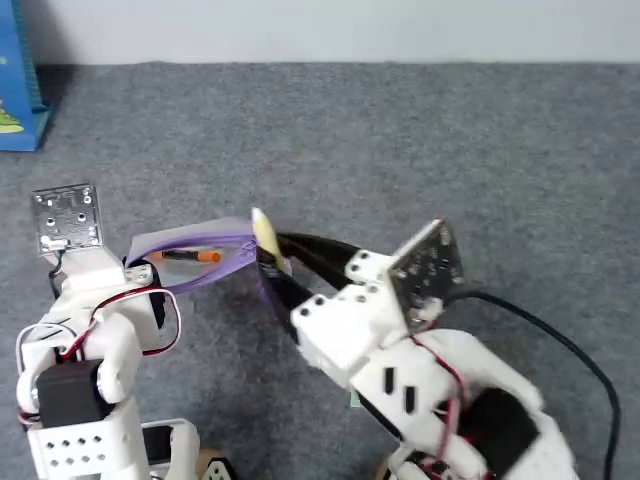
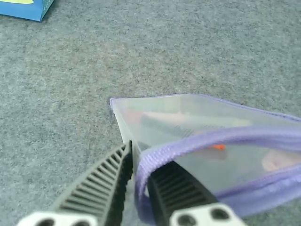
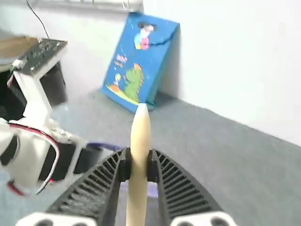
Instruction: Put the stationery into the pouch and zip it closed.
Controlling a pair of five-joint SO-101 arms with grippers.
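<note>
Cream pen [image 3: 140, 127] in right claw [image 3: 138, 159]; box [image 3: 141, 61] shows dinosaur.

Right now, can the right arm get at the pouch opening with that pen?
Probably yes. The left gripper pinches the pouch rim, holding the mouth open, and the pen in the right gripper sits beside it, nothing between.

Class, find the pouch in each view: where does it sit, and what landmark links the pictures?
High view: pouch left of centre, between the arms.
Left wrist view: pouch ahead, rim pinched by left gripper.
Right wrist view: purple pouch edge beyond right gripper holding pen.
Shared landmark: blue box.
</note>
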